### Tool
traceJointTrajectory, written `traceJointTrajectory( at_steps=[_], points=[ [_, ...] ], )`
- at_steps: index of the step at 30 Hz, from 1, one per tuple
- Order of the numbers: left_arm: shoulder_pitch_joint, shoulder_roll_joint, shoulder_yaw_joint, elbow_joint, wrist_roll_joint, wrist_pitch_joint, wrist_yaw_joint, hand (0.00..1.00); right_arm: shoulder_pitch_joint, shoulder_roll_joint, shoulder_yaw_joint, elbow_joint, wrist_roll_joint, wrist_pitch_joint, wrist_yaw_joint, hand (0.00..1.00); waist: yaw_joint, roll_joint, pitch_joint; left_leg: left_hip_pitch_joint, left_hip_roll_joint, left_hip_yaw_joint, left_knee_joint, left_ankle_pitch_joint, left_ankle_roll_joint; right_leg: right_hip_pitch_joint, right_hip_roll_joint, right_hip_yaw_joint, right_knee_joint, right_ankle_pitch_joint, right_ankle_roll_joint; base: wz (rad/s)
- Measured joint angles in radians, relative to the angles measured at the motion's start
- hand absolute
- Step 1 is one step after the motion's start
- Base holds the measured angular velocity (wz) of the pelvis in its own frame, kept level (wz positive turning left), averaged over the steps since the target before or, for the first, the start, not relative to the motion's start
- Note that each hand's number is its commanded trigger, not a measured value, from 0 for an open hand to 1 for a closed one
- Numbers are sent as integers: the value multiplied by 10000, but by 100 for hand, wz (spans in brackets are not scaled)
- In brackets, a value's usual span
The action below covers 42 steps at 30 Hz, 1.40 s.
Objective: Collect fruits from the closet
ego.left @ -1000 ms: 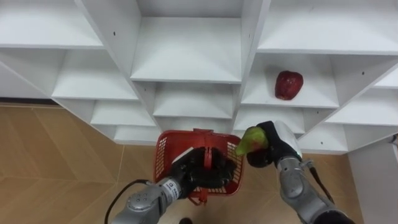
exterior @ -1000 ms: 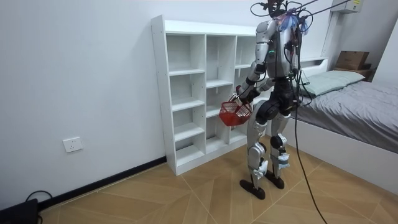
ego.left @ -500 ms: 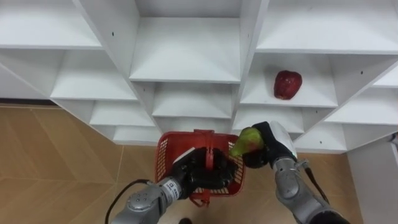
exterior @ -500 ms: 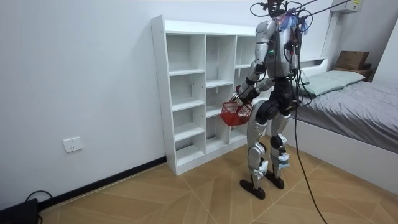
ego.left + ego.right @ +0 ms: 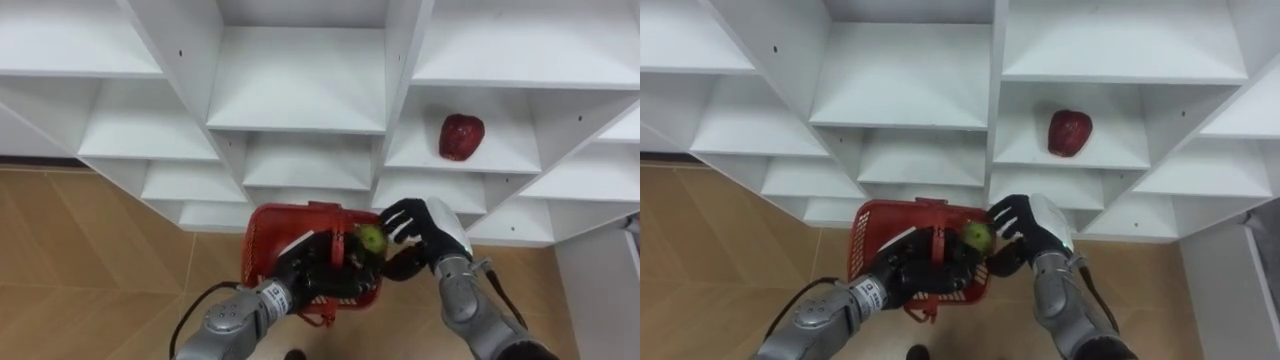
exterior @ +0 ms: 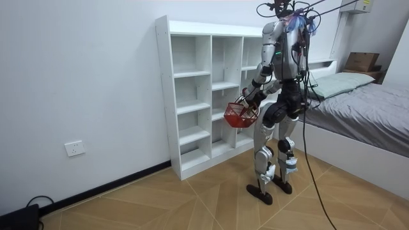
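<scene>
Release: right robot hand [image 5: 428, 226] now spreads, green fruit [image 5: 371, 237] entering the basket [image 5: 262, 238] the left robot hand [image 5: 312, 272] grips; red fruit [image 5: 461, 136] remains.

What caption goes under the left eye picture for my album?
Right hand open beside a green fruit over the red basket its left hand holds; red fruit on the closet shelf.

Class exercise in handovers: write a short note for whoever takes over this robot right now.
Left hand: shut on the handle of the red plastic basket, held before the white shelf unit.
Right hand: fingers spread over the basket, small green fruit at its fingertips.
Done: green fruit is at the basket; release not confirmed.
Left: dark red fruit on a right-column shelf.
</scene>
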Motion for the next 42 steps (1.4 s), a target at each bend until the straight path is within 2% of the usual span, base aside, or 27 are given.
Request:
traceJointTrajectory(
  at_steps=[6, 23, 35, 40, 42],
  points=[
    [-25, 0, 107, -33, 0, -111, 1, 100, 22, -21, 85, 57, 3, 3, 190, 0, 8, -3, -3, 1, 3, -18, 28, 0, 0, 0, -2, 2, 29, 1, 0, 0],
    [-99, 26, 225, -225, -8, -138, -3, 100, 22, -93, 78, 123, 116, 4, 415, 0, 3, -4, -8, -18, 22, -24, 123, 0, 0, 7, 2, -1, 62, 7, -9, 0],
    [28, 371, 233, -76, 0, -136, 305, 100, 109, -97, 106, 257, 167, 62, 379, 0, 29, 8, -15, 106, 37, 0, 134, -3, 0, 134, 18, 8, 25, 30, -19, 0],
    [345, 545, 396, -20, -2, -119, 675, 100, 495, -114, 99, -132, 462, 66, 378, 0, -21, 28, -122, 276, 34, 27, 85, -4, -1, 298, 29, 20, -14, 27, -15, 0],
    [604, 656, 418, -23, 0, -102, 780, 100, 1094, -262, 109, -687, 467, 68, 388, 0, -20, 15, -233, 477, 28, 50, 38, -6, -3, 527, 40, 24, -100, 26, -13, 0]
  ],
)
